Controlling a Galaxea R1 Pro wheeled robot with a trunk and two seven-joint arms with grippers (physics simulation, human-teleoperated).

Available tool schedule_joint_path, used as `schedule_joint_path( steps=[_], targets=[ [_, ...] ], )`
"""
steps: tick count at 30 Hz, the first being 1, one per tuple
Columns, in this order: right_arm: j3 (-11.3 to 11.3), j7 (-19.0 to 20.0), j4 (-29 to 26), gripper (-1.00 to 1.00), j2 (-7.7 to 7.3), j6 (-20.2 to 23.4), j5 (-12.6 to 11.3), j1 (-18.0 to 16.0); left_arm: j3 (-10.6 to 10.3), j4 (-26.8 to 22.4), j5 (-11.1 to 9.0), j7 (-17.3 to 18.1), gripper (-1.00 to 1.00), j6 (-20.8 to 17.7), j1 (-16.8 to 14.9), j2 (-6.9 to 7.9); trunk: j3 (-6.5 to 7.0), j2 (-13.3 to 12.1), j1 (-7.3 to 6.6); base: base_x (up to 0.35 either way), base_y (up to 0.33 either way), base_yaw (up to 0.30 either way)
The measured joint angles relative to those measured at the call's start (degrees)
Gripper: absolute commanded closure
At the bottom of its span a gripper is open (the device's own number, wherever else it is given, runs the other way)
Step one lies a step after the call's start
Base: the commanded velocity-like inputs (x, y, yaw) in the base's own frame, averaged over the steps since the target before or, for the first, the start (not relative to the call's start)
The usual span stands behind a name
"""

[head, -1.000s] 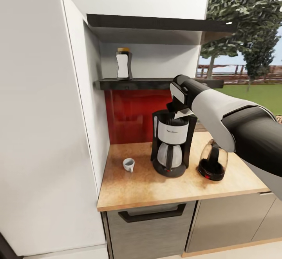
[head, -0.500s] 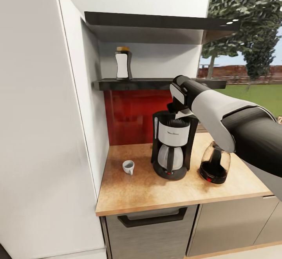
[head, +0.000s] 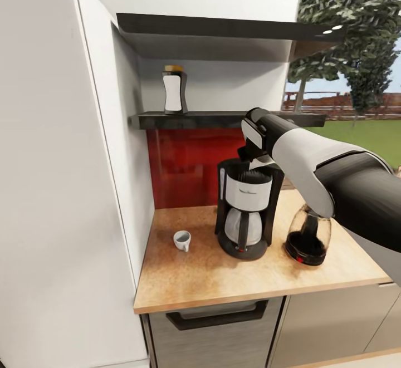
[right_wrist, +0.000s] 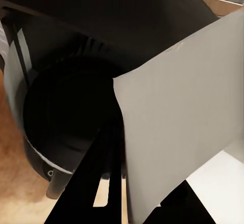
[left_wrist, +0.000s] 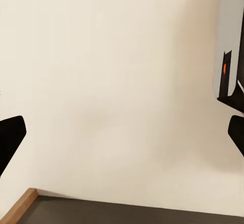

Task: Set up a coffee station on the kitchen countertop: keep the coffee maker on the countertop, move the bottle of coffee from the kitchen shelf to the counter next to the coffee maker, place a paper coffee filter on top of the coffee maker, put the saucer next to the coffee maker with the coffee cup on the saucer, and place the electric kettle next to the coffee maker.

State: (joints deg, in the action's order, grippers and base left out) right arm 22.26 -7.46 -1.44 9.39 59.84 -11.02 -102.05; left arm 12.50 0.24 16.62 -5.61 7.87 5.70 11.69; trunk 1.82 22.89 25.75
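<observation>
The whole picture has slid a touch, so the head has moved, while the right gripper (head: 252,158) stays poised at the top of the coffee maker (head: 247,210) much as it was a second ago. It's pinching the paper coffee filter (right_wrist: 183,107), the white sheet hanging right over the machine's dark open top in the wrist view. So this is the filter step, nearly done by my reckoning: the next move calls for settling the paper onto the top and letting go cleanly. On the kitchen countertop (head: 223,273) the coffee cup (head: 182,240) sits at the maker's nine o'clock, the electric kettle (head: 308,236) at its three. The bottle of coffee (head: 173,89) waits on the kitchen shelf (head: 211,119). The left gripper (left_wrist: 122,137) hangs wide apart, empty, facing a plain wall.
</observation>
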Motion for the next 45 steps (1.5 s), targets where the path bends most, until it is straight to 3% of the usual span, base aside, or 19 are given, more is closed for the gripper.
schedule_joint_path(
  steps=[45],
  targets=[
    [0.0, 0.0, 0.0, 1.00, -0.08, 0.0, 0.0, 2.5, 0.0, 0.0, 0.0, 0.0, -1.00, 0.0, 0.0, 0.08, 0.00, 0.0, 0.01, 0.004, 0.013, 0.000]
  ],
)
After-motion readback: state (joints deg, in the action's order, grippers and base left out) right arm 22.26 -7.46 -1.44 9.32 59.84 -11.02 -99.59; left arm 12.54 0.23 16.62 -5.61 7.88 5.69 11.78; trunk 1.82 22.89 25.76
